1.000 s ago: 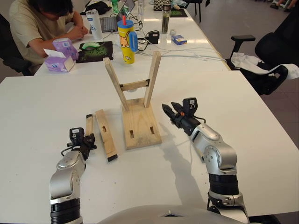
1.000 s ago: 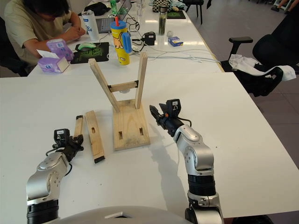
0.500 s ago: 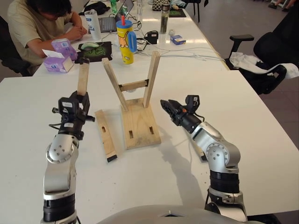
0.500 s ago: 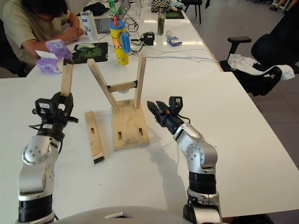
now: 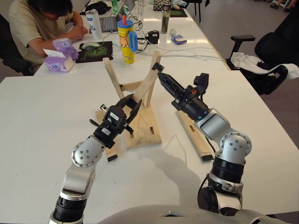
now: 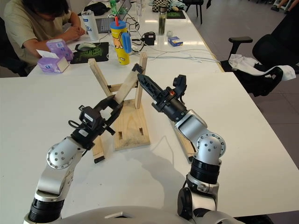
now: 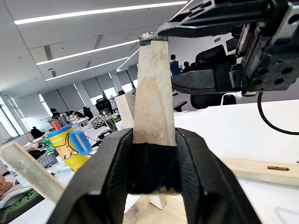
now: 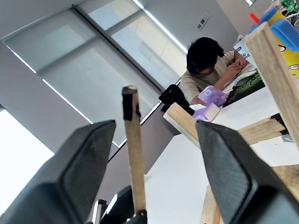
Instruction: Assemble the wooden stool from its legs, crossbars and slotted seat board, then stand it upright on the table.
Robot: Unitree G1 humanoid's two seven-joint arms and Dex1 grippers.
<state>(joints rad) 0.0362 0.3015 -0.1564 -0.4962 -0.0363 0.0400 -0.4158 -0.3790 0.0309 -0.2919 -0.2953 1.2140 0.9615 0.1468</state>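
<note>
The left end effector (image 5: 129,107), clamped on a crossbar (image 5: 145,85) just raised from the desk (image 5: 46,116), is tilting it over the seat board (image 5: 142,125) into the right end effector (image 5: 163,79), whose fingers are standing apart around its tip, likely for a handover.

open office, long tables and strip lights

a white table (image 5: 42,116) fills the foreground, with a second table (image 5: 198,39) butted against its far edge. a black office chair (image 5: 273,49) stands to the right on grey floor (image 5: 233,18). light strips (image 7: 93,13) run across the ceiling; tall windows (image 8: 60,56) have pale blinds drawn.
</note>
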